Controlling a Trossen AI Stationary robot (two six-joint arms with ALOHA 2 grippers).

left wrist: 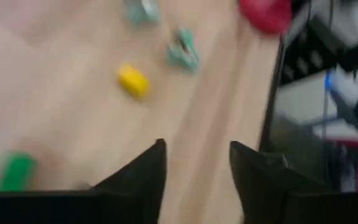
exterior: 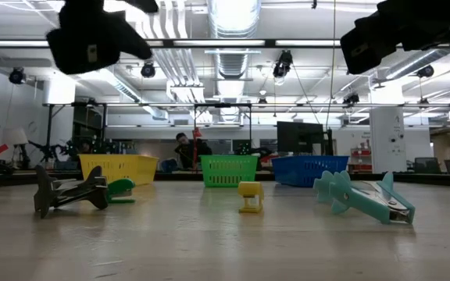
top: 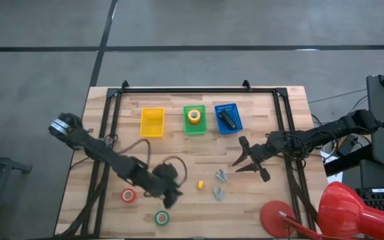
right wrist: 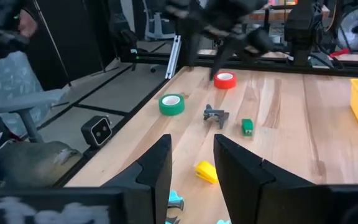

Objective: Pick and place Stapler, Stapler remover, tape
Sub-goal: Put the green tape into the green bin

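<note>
The dark stapler (top: 227,119) lies in the blue basket (top: 236,125). A yellow tape roll (top: 194,115) sits in the green basket (top: 186,126). The red tape roll (top: 129,195) and the green tape roll (top: 161,217) lie flat near the table's near-left corner. Two teal staple removers (top: 220,175) (top: 218,194) and a dark one (right wrist: 216,116) lie on the table. My left gripper (top: 171,191) hangs open above the table beside the tape rolls. My right gripper (top: 240,155) is open, right of the teal removers, holding nothing.
An empty yellow basket (top: 152,122) stands left of the green one. A small yellow piece (top: 200,185) and a small green piece (right wrist: 247,127) lie mid-table. A red disc (top: 275,217) sits at the near-right corner, with a red shape (top: 344,210) beyond the edge. A person (exterior: 184,150) sits far behind.
</note>
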